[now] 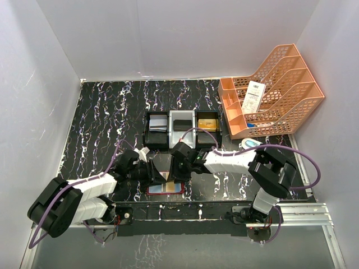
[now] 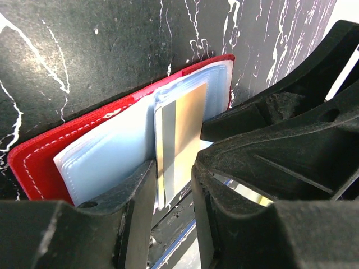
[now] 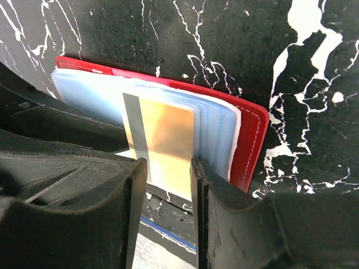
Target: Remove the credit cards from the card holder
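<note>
The card holder [image 3: 247, 140] is lying open at the desk's [image 1: 101, 129] near edge.
Your left gripper [image 2: 173, 168] and right gripper [image 3: 168, 165] are each straddling the gold credit card [image 2: 182, 123]; grip cannot be told.

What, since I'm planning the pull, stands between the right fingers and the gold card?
A clear sleeve. The gold card is still inside a clear sleeve of the card holder and shows through it in the gap between the right fingers.
</note>
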Tool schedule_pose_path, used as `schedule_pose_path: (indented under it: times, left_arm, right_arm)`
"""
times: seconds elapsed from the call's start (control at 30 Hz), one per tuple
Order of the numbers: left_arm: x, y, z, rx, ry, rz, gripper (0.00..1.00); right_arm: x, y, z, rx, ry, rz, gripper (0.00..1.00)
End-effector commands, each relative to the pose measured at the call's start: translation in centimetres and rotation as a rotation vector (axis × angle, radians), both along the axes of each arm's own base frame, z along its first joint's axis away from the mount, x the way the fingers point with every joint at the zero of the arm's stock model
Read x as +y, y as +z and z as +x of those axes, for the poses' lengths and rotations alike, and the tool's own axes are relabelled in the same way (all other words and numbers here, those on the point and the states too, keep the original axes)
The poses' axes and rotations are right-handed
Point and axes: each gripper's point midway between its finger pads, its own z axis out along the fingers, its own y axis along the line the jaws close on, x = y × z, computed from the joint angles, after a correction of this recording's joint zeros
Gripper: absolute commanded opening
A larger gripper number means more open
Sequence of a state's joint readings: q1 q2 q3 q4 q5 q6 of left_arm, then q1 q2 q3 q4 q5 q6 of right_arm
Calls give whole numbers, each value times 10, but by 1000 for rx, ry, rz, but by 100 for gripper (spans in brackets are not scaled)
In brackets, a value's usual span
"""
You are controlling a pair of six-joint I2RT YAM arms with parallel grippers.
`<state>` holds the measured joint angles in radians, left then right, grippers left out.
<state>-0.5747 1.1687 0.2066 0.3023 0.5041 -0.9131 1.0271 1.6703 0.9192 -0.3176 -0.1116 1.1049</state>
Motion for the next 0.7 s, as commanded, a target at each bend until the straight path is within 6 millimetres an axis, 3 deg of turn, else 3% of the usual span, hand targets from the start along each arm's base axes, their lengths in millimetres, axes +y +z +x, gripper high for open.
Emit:
schedule_pose_path:
  times: [0.0, 0.33, 0.67]
  left_arm:
    - [8, -16, -7, 39, 23, 35, 30]
    - [11, -16, -8, 32, 31, 43, 26]
    - [9, -14, -8, 32, 29, 37, 20]
  right_arm:
    - [33, 0, -5, 8, 33, 151, 35]
    - [47, 48, -6, -3, 56, 451, 32]
    - [51, 49, -5, 17, 63, 473, 31]
